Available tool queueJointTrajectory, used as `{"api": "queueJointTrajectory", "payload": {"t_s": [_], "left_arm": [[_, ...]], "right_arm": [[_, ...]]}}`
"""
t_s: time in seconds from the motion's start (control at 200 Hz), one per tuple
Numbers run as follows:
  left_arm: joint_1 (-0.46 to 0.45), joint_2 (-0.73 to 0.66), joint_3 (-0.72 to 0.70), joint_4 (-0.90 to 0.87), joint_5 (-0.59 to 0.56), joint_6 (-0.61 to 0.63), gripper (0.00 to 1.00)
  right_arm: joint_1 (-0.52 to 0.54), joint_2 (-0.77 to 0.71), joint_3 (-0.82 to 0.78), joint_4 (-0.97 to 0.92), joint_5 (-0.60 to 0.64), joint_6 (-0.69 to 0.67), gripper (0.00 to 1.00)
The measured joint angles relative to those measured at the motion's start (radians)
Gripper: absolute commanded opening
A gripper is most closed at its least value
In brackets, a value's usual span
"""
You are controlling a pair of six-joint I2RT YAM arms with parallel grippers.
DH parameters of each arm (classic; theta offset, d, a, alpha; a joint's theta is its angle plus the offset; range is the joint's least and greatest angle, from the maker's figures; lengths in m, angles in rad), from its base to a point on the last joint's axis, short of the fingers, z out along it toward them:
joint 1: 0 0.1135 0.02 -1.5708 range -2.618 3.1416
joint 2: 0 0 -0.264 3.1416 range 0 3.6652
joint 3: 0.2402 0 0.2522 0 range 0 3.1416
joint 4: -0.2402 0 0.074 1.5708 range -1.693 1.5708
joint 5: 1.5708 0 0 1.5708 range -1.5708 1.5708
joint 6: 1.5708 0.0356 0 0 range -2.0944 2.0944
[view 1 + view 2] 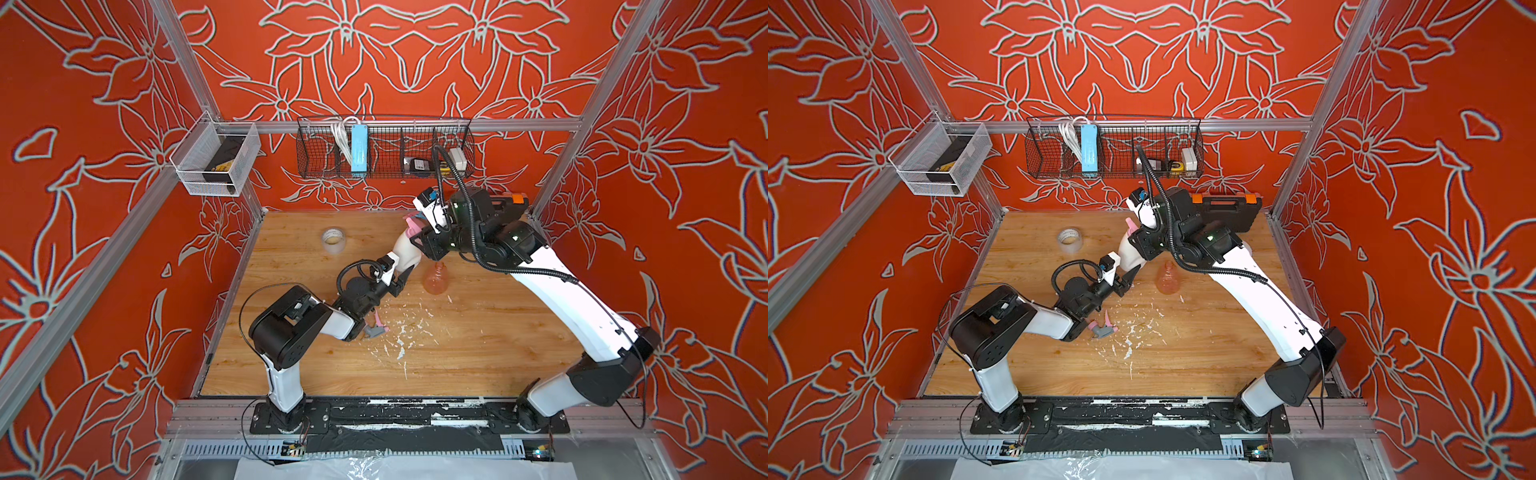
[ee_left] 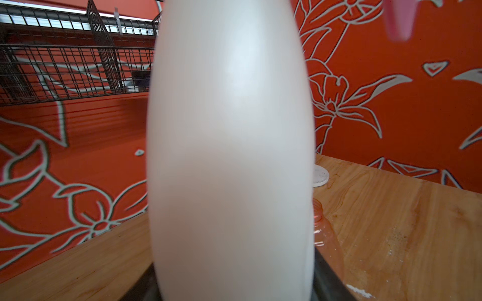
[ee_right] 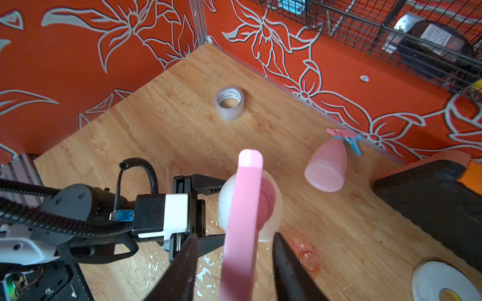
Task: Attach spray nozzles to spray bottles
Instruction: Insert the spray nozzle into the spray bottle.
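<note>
My left gripper (image 1: pixel 401 276) (image 2: pixel 234 281) is shut on the lower body of the cream-white spray bottle (image 1: pixel 405 249) (image 1: pixel 1128 249) (image 2: pixel 229 156), holding it above the table. An all-pink spray nozzle (image 3: pixel 247 195) (image 1: pixel 412 226) sits with its collar on that bottle's neck. My right gripper (image 3: pixel 234 237) straddles the nozzle, open, with a gap on each side. The translucent orange bottle (image 1: pixel 436 280) (image 3: pixel 309 258) stands just beyond, with no nozzle on it. A pink bottle (image 3: pixel 326 169) with a pink-and-blue nozzle (image 3: pixel 344 135) lies near the back wall. A pink-and-grey nozzle (image 1: pixel 376 330) (image 1: pixel 1104 328) lies beside the left arm.
A clear tape roll (image 1: pixel 333 240) (image 3: pixel 229 103) stands at the back left. A white tape roll (image 3: pixel 440 284) lies flat under the right arm. A black and orange case (image 1: pixel 1225 212) (image 3: pixel 430 192) fills the back right corner. A wire basket (image 1: pixel 384 149) hangs on the back wall.
</note>
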Motion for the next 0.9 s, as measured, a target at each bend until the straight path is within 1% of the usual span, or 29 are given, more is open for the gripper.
{"api": "queueJointTrajectory", "payload": {"t_s": [0.055,0.1,0.19,0.275,0.365,0.425,0.535,0.606,0.751,0.901], "left_arm": [[0.000,-0.001,0.000,-0.003,0.002,-0.011,0.44],[0.000,-0.003,0.000,-0.009,0.005,-0.017,0.45],[0.000,-0.004,0.000,-0.018,0.013,-0.030,0.44],[0.000,-0.005,0.002,-0.025,0.016,-0.039,0.44],[0.000,-0.006,0.002,-0.027,0.018,-0.044,0.44],[0.000,-0.008,0.002,-0.027,0.018,-0.044,0.44],[0.000,-0.009,0.002,-0.027,0.018,-0.044,0.44],[0.000,-0.009,0.002,-0.021,0.019,-0.038,0.43],[0.000,-0.009,0.002,-0.007,0.003,0.016,0.43],[0.000,-0.009,0.002,0.016,-0.032,0.092,0.43]], "right_arm": [[0.000,-0.013,-0.031,0.020,0.008,0.008,0.57],[0.000,-0.026,-0.055,0.038,0.012,0.011,0.54],[0.000,-0.052,-0.093,0.076,0.016,0.027,0.35],[0.000,-0.070,-0.109,0.106,0.018,0.029,0.20],[0.000,-0.078,-0.111,0.127,0.027,0.045,0.06],[-0.001,-0.079,-0.110,0.134,0.031,0.044,0.00],[-0.001,-0.073,-0.094,0.115,0.032,0.044,0.00],[-0.001,-0.052,-0.042,0.070,0.032,0.044,0.00],[-0.001,0.040,0.164,-0.094,0.031,0.043,0.00],[-0.001,0.180,0.417,-0.312,0.033,0.050,0.00]]}}
